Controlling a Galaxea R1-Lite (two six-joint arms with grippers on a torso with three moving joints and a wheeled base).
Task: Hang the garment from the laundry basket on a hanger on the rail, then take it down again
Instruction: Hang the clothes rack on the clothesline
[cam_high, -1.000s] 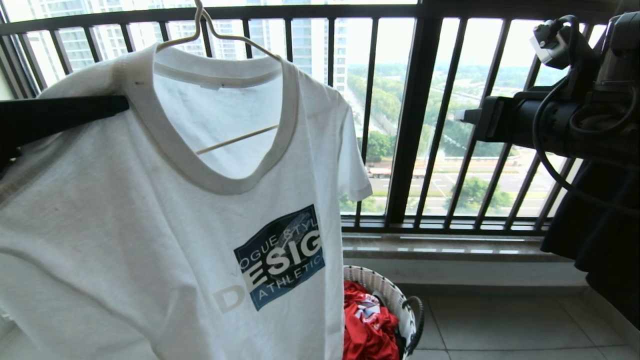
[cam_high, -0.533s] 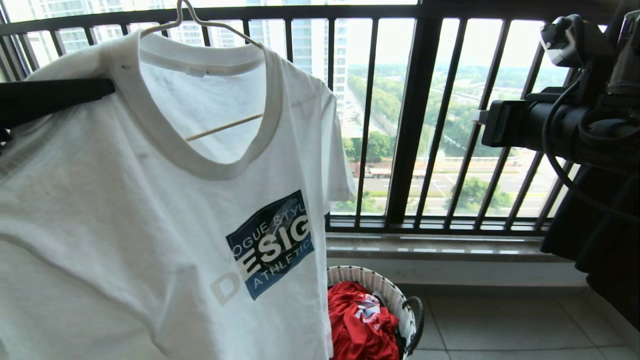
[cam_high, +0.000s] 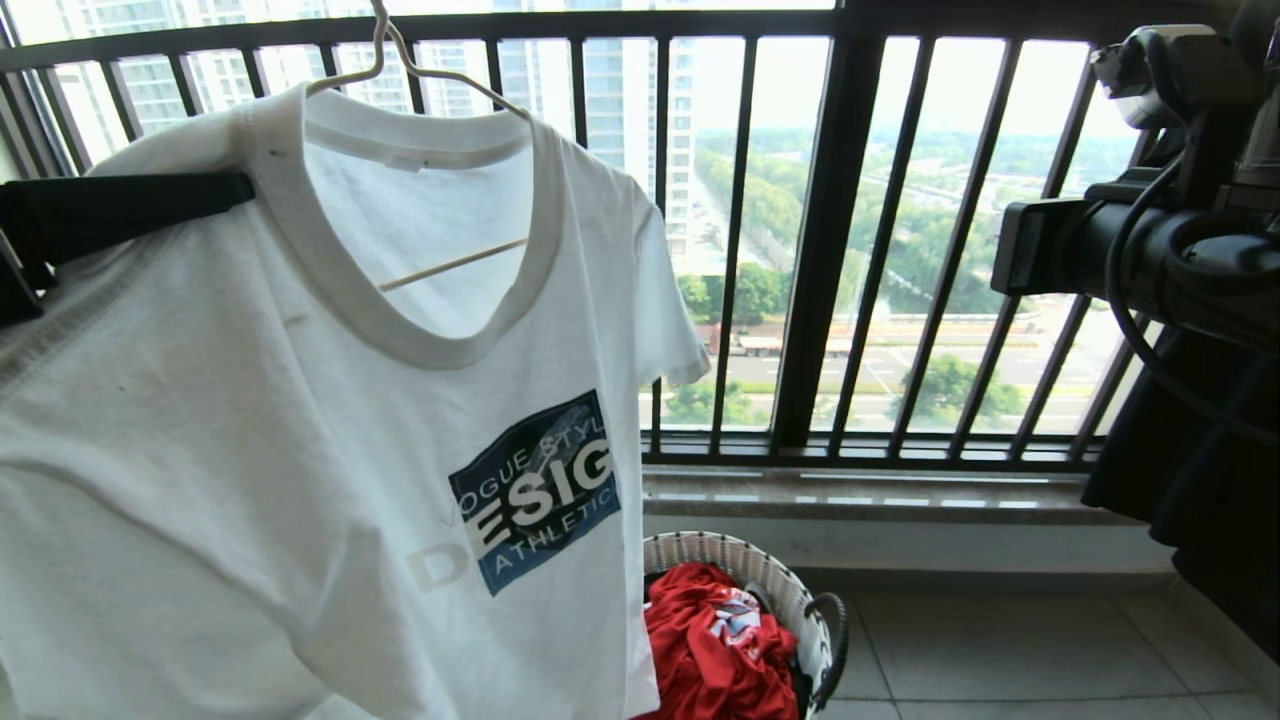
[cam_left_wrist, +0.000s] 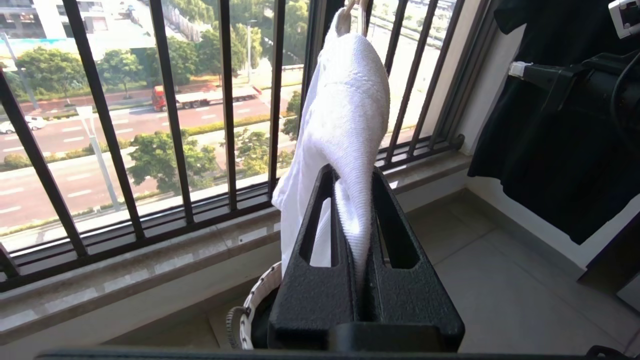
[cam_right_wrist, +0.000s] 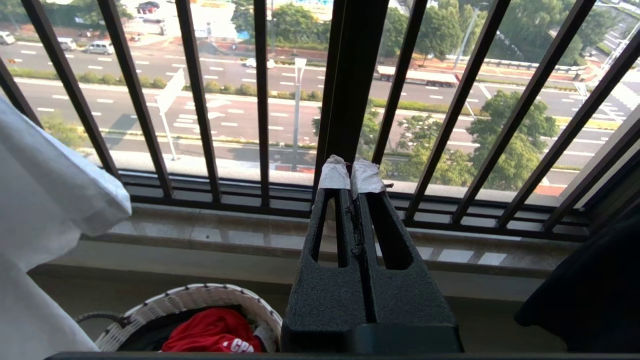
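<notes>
Left gripper (cam_left_wrist: 356, 200) jaws, as I read them, clamp the garment (cam_high: 300, 450) on its hanger (cam_high: 440, 75); right gripper (cam_right_wrist: 352, 177) jaws are pressed together, empty, near the railing (cam_right_wrist: 345, 100).

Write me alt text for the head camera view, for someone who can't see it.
A white T-shirt with a blue chest logo hangs on a thin wire hanger, its shoulder pinched by the left gripper. Behind it runs a black balcony railing; below sits a laundry basket holding a red garment.
</notes>
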